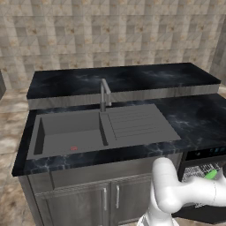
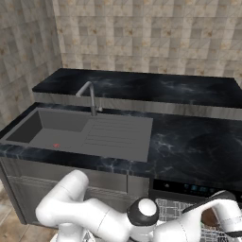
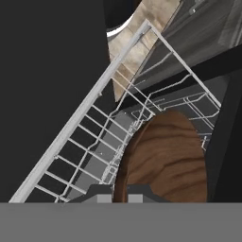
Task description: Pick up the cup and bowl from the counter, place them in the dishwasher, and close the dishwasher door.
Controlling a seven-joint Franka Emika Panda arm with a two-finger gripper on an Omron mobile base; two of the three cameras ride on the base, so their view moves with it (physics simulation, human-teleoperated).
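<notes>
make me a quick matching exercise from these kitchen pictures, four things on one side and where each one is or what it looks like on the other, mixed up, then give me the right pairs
Things:
1. cup
2. bowl
3. faucet
4. sink basin

Descriptions:
A. grey and sunken, set in the counter left of the drainboard
B. brown wood grain, right in front of the gripper, over the white wire rack
C. bright green, down in the open dishwasher
D. upright metal, standing behind the drainboard

Pairs: 1-C, 2-B, 3-D, 4-A
</notes>
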